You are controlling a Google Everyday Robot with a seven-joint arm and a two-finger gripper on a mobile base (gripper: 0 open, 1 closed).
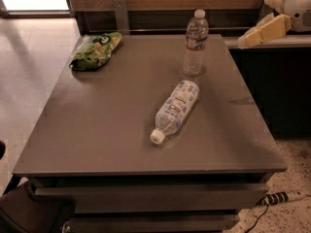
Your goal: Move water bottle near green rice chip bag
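The water bottle [194, 43], slim and clear with a white cap and a narrow red-and-white label band, stands upright near the far edge of the grey table [97, 115]. The green rice chip bag [97, 50] lies at the table's far left corner, well apart from the bottle. My gripper [265, 30], cream-coloured, hangs in the air at the upper right, to the right of the water bottle at about its cap height, not touching it and holding nothing I can see.
A fatter bottle [176, 109] with a large white-and-blue label lies on its side mid-table, cap toward the front. A wooden wall and metal bracket [120, 13] run behind the table. A dark counter [272, 81] stands right; a power strip [284, 197] lies on the floor.
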